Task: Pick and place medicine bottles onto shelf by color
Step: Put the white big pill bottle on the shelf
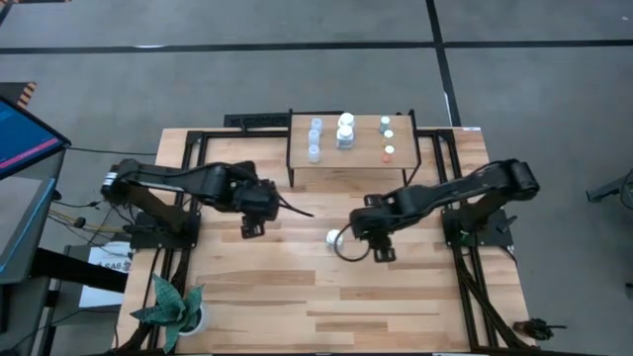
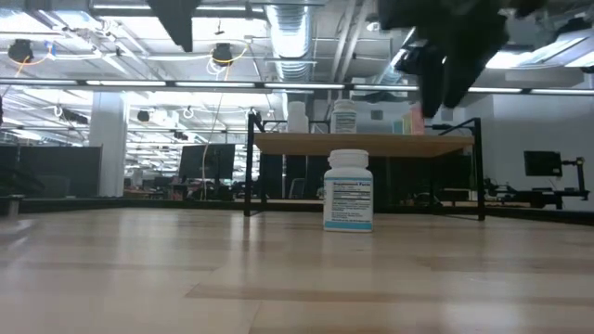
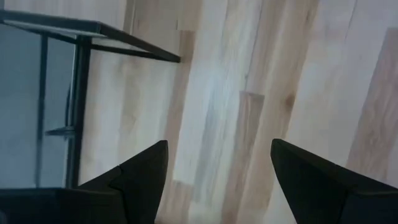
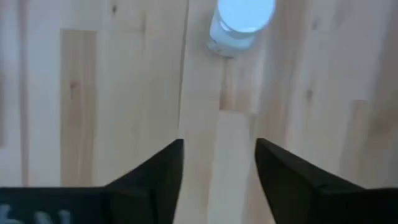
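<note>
So the table (image 1: 297, 297) is mostly bare wood, with the shelf (image 1: 341, 163) parked at its far edge and loaded with small bottles (image 1: 345, 131). One white bottle (image 2: 349, 190) is left upright mid-table, untouched. Right gripper (image 4: 219, 163) is spread, nothing gripped, just beside it. Left gripper (image 3: 217, 168) is spread wide over bare wood.
</note>
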Motion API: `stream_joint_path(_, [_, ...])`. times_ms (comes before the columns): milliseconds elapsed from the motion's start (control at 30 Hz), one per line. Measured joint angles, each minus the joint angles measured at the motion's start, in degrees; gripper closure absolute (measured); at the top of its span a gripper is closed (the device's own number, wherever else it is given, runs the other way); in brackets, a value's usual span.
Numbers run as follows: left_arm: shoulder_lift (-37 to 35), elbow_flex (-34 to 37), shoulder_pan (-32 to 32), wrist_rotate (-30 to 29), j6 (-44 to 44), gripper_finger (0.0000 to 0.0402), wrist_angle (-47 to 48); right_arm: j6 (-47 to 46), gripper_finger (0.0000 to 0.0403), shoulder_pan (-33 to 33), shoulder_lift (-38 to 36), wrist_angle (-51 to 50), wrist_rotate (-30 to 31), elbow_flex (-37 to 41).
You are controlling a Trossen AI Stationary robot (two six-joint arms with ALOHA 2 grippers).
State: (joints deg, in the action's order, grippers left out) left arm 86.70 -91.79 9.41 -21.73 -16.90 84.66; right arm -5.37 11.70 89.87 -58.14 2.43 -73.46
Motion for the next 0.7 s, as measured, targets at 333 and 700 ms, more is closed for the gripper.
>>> stream_joint_path(333, [-8.88, 14.33, 1.04, 0.92, -12.68, 0.0129, -9.14, 1.94, 0.0132, -2.76, 11.98, 0.41, -2.53, -2.04])
stream_joint_path(700, [-8.84, 15.52, 1.22, -1.76, -7.99, 0.0129, -9.20, -1.85, 0.0131, -6.34, 13.41, 9.11, -2.57, -3.53])
